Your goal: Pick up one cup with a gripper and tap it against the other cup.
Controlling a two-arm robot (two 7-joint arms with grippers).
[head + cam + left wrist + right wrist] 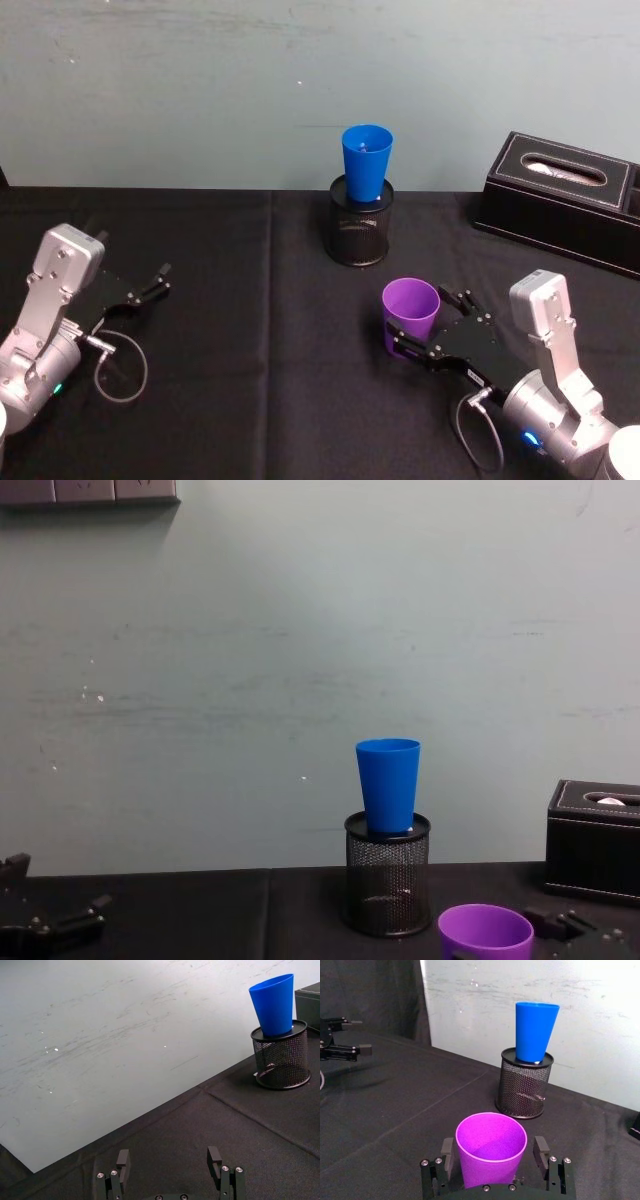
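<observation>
Purple plastic tumbler [410, 305], wide-mouthed and tapered, stands upright on the black cloth-covered table [250, 400], on the robot's right. It sits between the fingers of the right gripper [432, 322], a black flat-jawed tool on a silver wrist. The right wrist view adds what the head view leaves unclear: the jaws flank the tumbler low down with a sliver of gap on at least one side, parted rather than clamped. Left gripper [169, 1159] sits low at the table's left, well apart from both cups, its fingers spread wide in its own wrist view.

The chest view shows, side-on, a tall bright blue plastic tumbler [388, 785] upright with its base standing on the flat closed top of an upturned black wire-mesh pen holder [387, 885], beyond the purple one, near the wall. That pale grey-green scuffed wall [200, 80] backs the table. A black tissue box [565, 195] lies at far right, white tissue [565, 170] in its slot.
</observation>
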